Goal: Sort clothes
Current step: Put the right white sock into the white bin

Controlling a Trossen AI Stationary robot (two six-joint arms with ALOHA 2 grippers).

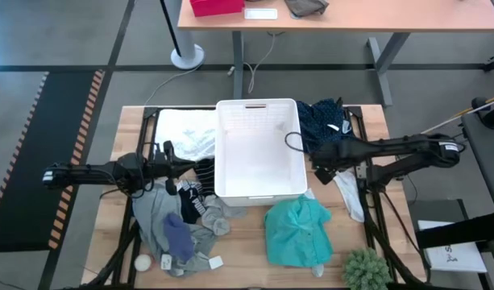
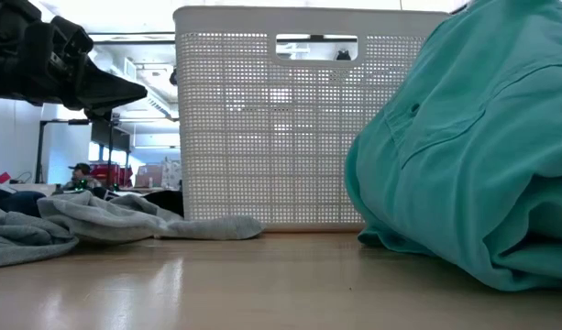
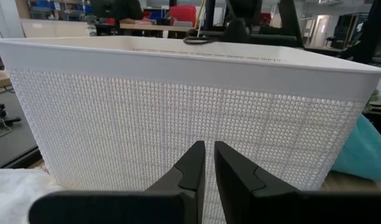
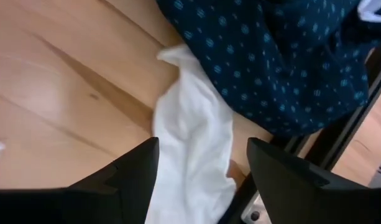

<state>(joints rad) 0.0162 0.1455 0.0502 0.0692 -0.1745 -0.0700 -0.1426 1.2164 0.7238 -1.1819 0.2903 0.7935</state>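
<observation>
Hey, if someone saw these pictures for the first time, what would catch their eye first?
Most likely the white perforated plastic basket, standing empty in the middle of the wooden table with clothes heaped all round it. Next, the crumpled teal shirt in front of it, and the navy dotted garment by its far right corner. The right gripper hangs open over a white cloth, while the left gripper is shut beside the basket's wall.
</observation>
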